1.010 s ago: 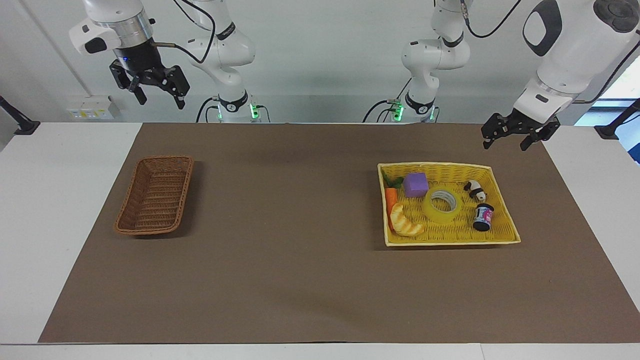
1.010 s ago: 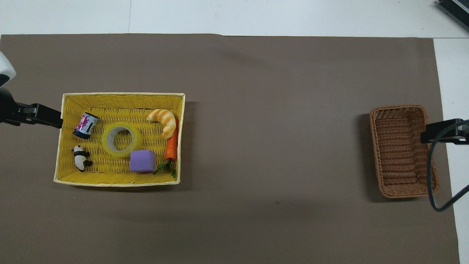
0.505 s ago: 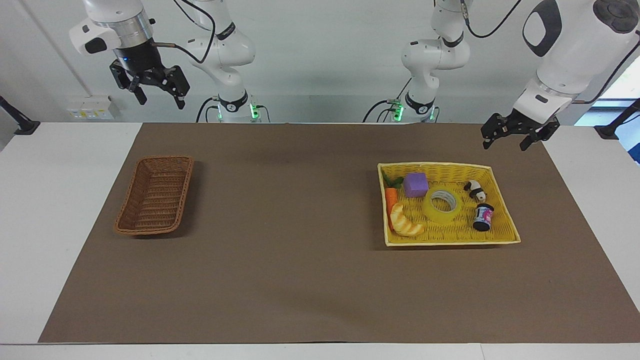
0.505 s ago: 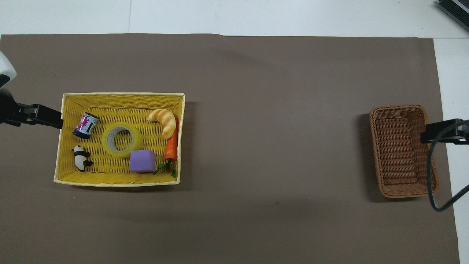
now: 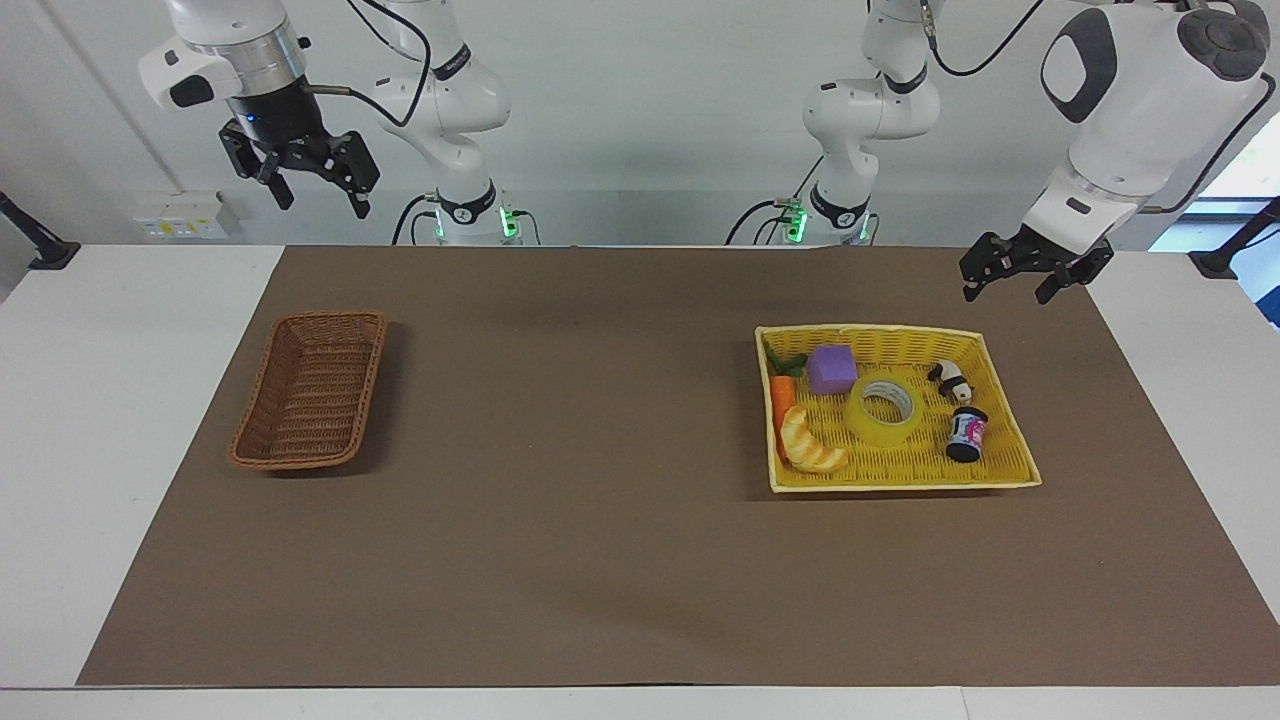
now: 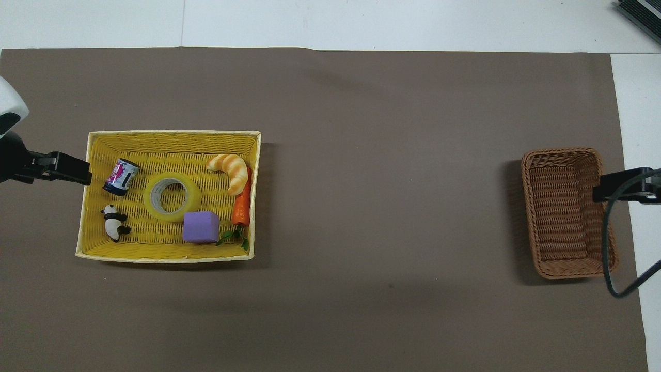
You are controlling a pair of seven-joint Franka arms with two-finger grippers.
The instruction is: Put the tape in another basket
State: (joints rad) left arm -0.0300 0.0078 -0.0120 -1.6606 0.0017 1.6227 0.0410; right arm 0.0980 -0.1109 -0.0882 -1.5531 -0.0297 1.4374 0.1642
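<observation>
Tape [image 5: 885, 409] in yellow basket – white wall [image 5: 640, 120]

Croissant [image 5: 812, 447], carrot [image 5: 781, 398], purple block [image 5: 832, 369], panda [image 5: 950, 380], can [image 5: 966, 435]

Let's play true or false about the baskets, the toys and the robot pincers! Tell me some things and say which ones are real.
1. The tape lies in the yellow basket. True.
2. The brown basket holds a croissant. False: it holds nothing; the croissant is in the yellow basket.
3. The left pincer grips the tape. False: it is open in the air, over the mat beside the yellow basket.
4. The purple block sits beside the tape. True.
5. The right pincer is open, high in the air, waiting. True.
</observation>
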